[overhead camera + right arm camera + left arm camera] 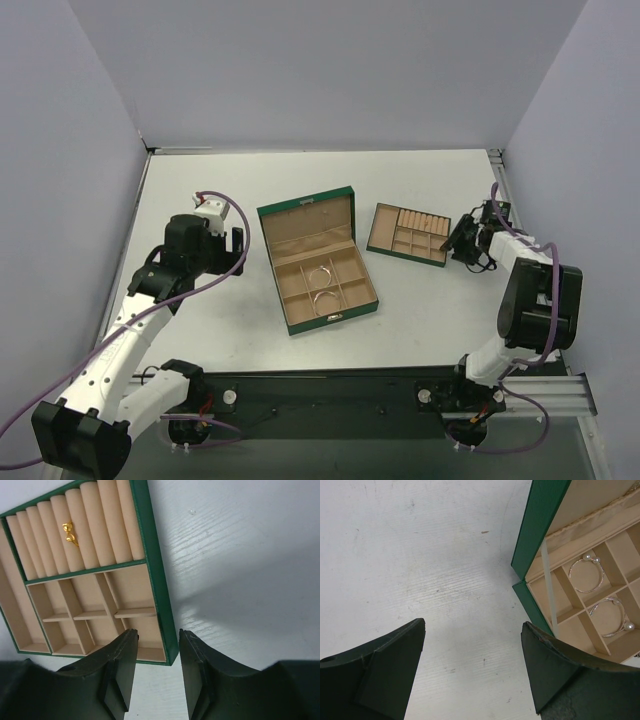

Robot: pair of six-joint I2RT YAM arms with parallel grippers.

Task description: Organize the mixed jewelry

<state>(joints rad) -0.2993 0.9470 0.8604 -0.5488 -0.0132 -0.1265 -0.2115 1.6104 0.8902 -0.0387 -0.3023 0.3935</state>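
Observation:
Two thin silvery bangle hoops [586, 574] [610, 617] lie in separate compartments of the open green box [345, 196]. They also show in the top view [318, 272]. A small gold ring [70, 533] sits between the ring rolls of the small green tray [142, 535]. The fine chain is out of view. My left gripper [472, 622] is wide open and empty over bare table, left of the box. My right gripper [158, 633] is open and empty, its fingers on either side of the tray's near right corner.
The box stands at mid table with its lid [305, 223] tilted back. The tray [384, 240] lies to the right of it, with my right gripper [462, 240] at its right edge. Grey walls enclose the table on three sides.

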